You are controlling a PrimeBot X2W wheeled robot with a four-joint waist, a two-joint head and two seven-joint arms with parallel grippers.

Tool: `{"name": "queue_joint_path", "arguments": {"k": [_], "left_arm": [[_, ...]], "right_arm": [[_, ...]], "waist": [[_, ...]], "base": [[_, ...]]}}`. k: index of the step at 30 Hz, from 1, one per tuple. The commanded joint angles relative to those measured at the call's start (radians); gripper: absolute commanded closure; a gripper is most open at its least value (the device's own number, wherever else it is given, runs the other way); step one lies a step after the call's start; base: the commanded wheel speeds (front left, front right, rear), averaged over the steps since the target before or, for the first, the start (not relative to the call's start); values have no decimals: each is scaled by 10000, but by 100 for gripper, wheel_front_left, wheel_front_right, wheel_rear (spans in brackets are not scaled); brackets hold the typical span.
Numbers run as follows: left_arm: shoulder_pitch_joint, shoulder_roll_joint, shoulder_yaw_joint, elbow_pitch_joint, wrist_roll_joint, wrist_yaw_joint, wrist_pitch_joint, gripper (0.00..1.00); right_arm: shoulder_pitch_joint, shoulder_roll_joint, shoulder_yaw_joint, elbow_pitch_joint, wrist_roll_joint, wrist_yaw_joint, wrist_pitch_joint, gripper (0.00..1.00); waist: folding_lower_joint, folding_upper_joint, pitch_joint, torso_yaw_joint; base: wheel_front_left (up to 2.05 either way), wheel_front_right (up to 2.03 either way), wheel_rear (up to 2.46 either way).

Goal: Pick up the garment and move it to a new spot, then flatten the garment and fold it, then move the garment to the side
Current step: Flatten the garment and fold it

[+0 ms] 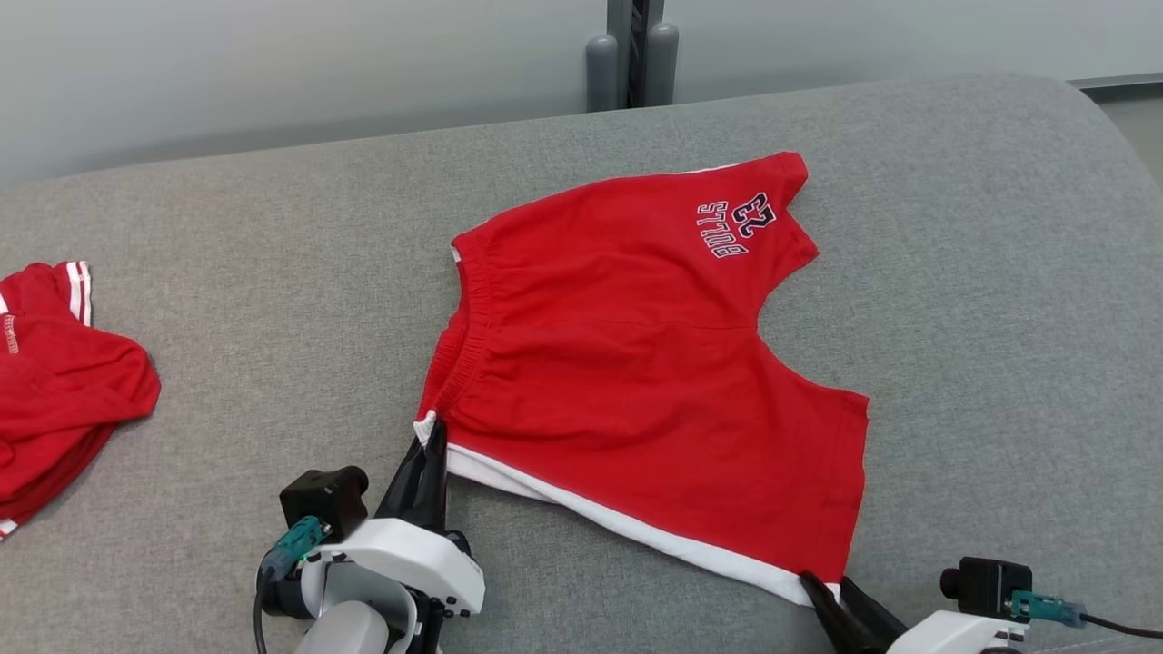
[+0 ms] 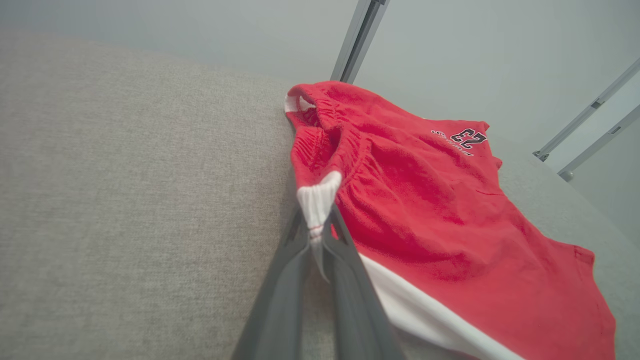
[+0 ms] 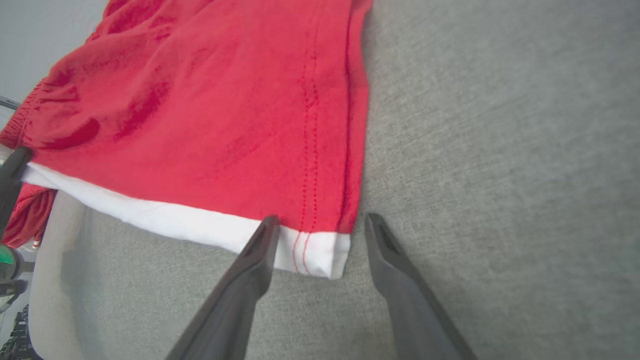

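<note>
Garment [image 1: 636,381], a pair of red shorts with a white side stripe, lies spread near the centre of the grey fabric-covered worktop [image 1: 273,272], its waistband toward 9 o'clock and its leg openings toward 3 o'clock in the head view. The printed number [image 1: 754,213] sits at 1 o'clock on the cloth. The left gripper [image 1: 434,445], at 7 o'clock of the garment, has its fingers together, clamped on the white waistband corner. The right gripper [image 3: 320,220], at 5 o'clock, has its fingers apart, straddling the white hem corner [image 3: 320,255]. A second red garment [image 1: 54,381] lies crumpled at the 9 o'clock edge, well apart.
</note>
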Motion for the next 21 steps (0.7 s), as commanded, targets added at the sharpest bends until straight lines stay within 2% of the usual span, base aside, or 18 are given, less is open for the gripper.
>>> {"name": "queue_joint_path", "arguments": {"k": [1, 2, 6, 11, 17, 21], "left_arm": [[-100, 52, 67, -18, 38, 15, -12, 100], [-100, 52, 85, -8, 51, 23, -12, 100], [-90, 52, 154, 5, 62, 38, -12, 100], [-58, 50, 232, -27, 34, 16, -12, 100], [-157, 47, -45, 51, -384, -394, -6, 100], [-417, 52, -39, -236, -797, -691, 363, 100]], "right_arm": [[153, 343, 519, 362, 76, -4, 588, 94], [148, 341, 597, 340, 116, -2, 597, 100], [125, 194, 611, 242, 189, -7, 580, 100], [-320, -224, 361, -525, 290, -7, 66, 100], [-761, -666, 69, -1314, 131, -4, -255, 100], [-1370, -1004, -247, -1924, -69, -4, -335, 100]], "waist": [[0, 0, 11, 3], [0, 0, 13, -2], [0, 0, -11, -32], [0, 0, -156, -139], [0, 0, -407, -201], [0, 0, -669, -208]], "base": [[0, 0, 0], [0, 0, 0], [0, 0, 0], [0, 0, 0], [0, 0, 0], [0, 0, 0]]}}
